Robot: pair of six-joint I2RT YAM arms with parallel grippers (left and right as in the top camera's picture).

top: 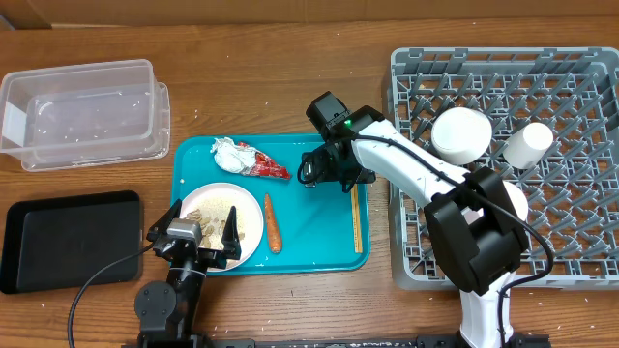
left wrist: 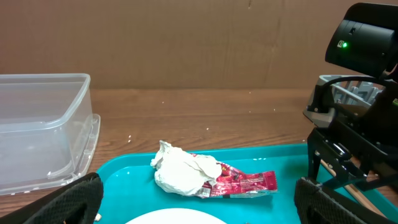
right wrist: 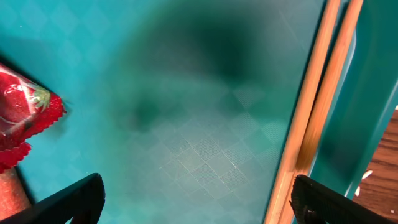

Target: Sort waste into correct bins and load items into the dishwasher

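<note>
Overhead: right gripper (top: 332,174) hovers mid-frame, fingers spread wide, just left of the chopsticks (top: 356,218), probably lining up a grab; left gripper (top: 200,224) is spread too, lower left.

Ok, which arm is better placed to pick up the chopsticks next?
Right. The right hand, open, hangs over the teal tray just beside the chopsticks; the left hand, also open, is over the plate at the tray's other end.

The teal tray (right wrist: 186,162) bears faint diamond checks, the wrapper (top: 266,166) is red-and-white, the carrot (top: 273,224) orange, the three-o'clock rack (top: 571,222) grey.
</note>
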